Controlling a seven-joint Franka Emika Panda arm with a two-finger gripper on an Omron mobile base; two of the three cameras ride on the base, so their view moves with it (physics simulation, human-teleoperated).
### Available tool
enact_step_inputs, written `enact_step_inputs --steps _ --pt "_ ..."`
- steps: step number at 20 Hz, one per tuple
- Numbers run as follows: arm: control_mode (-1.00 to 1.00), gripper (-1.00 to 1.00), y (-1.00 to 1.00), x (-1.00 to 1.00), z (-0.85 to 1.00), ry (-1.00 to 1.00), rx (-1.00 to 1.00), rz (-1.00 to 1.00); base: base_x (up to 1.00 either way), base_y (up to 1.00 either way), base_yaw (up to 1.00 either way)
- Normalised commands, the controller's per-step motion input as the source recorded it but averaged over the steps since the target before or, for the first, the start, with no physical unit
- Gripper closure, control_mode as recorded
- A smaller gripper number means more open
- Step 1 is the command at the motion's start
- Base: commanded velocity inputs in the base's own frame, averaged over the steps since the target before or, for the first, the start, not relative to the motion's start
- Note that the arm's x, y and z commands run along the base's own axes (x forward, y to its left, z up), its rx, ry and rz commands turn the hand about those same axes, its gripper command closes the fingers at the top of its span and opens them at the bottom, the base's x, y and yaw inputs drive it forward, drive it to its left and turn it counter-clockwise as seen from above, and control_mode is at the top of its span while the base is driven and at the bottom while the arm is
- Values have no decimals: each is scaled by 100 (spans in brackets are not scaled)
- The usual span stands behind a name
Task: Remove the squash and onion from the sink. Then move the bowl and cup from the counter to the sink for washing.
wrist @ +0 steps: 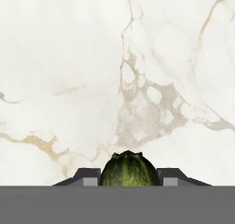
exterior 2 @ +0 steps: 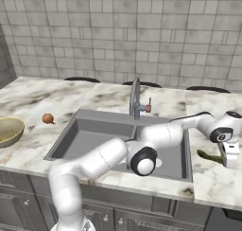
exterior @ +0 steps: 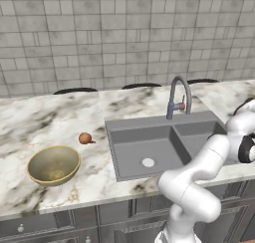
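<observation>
White Franka arm reaches far to the right of the grey rectangular double-basin sink (exterior 2: 85, 130), past its right rim, hand over the white-and-tan marble counter (exterior 2: 212, 178). In the right base view the gripper (exterior 2: 230, 160) hangs low over the counter right of the sink, touching or just above the slim dark green squash (exterior 2: 209, 156), which lies on the marble just beside the sink's right edge. In the hand view the squash (wrist: 130, 169) shows end-on as a rounded green ribbed shape sitting between the two dark finger tips (wrist: 87, 176), one on each side and close against it, marble counter beyond; fingers look closed around the squash, though whether it rests on the counter or is lifted cannot be told. Both sink basins are grey with a white drain hole (exterior: 148, 162) in the left one; curved metal gooseneck faucet (exterior: 178, 95) stands at the back rim between the basins. Small round reddish-brown onion (exterior: 85, 138) sits on the counter left of the sink, near its left rim, out of the basin. Wide shallow olive-gold speckled bowl (exterior: 53, 164) sits upright on the counter in front and left of the onion, near it but apart; in the right base view the bowl (exterior 2: 8, 130) is cut by the left edge. Grey tiled wall (exterior: 124, 33) behind the counter, dark cabinet fronts (exterior: 74, 227) below
</observation>
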Motion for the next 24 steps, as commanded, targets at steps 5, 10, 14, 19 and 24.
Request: enact_step_inputs --steps 5,10,14,19,24 --pt "-100 100 0 0 -47 0 3 -9 0 0 0" --pt "-100 100 0 1 -47 0 2 -9 0 0 0" --pt "-100 100 -1 4 -43 0 0 -9 0 0 0" --pt "-100 100 -12 3 -30 0 0 -8 0 0 0" --pt "-100 100 -17 2 -25 0 0 -8 0 0 0"
